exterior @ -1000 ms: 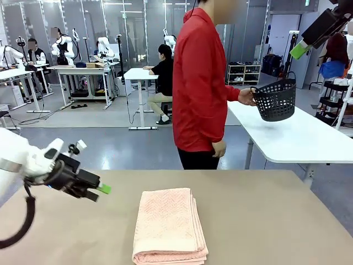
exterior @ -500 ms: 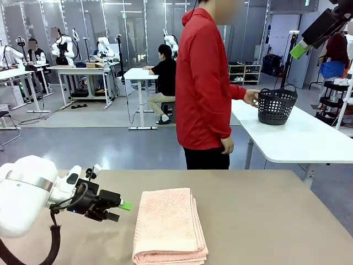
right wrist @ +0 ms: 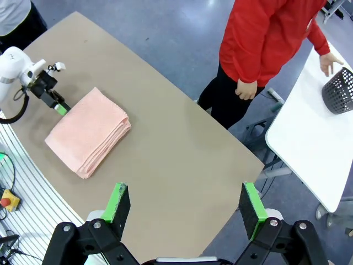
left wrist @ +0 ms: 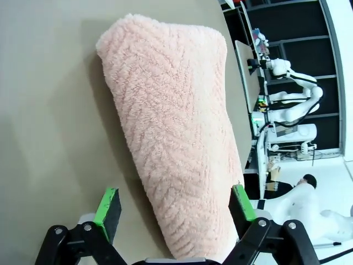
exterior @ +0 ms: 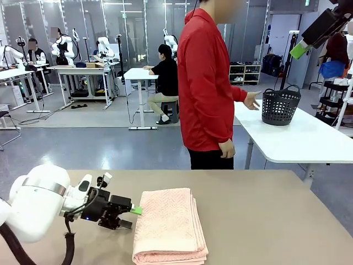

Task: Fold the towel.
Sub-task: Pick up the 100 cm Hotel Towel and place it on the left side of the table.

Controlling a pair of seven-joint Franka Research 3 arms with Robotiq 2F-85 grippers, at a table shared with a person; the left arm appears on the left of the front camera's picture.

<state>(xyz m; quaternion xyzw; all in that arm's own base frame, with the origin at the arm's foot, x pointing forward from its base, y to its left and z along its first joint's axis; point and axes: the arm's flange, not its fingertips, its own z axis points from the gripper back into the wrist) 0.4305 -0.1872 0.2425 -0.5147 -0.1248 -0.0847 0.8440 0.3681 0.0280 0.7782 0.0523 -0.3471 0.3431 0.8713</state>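
Towel: the salmon-pink terry towel with zigzag texture (exterior: 170,225) lies folded into a thick stack on the tan surface (exterior: 265,221), near its robot-side edge.
Left tool: the left tool (exterior: 132,216) sits low at the towel's left edge, jaws wide apart, gripping nothing.
Left wrist view: the towel (left wrist: 179,149) runs up between the green pads (left wrist: 108,205); whether they touch it is hard to tell.
Right tool: the right tool (right wrist: 185,210) hangs high above the surface, spread wide and empty.
Right wrist view: layered folds show on the towel's (right wrist: 88,131) edge.
Person: a person in a red jacket (exterior: 207,83) stands beyond the far edge, a hand (exterior: 252,100) near a black perforated basket (exterior: 280,105) on a white side table (exterior: 298,138).
Cut off: the right arm, all but its tip, in the front view.
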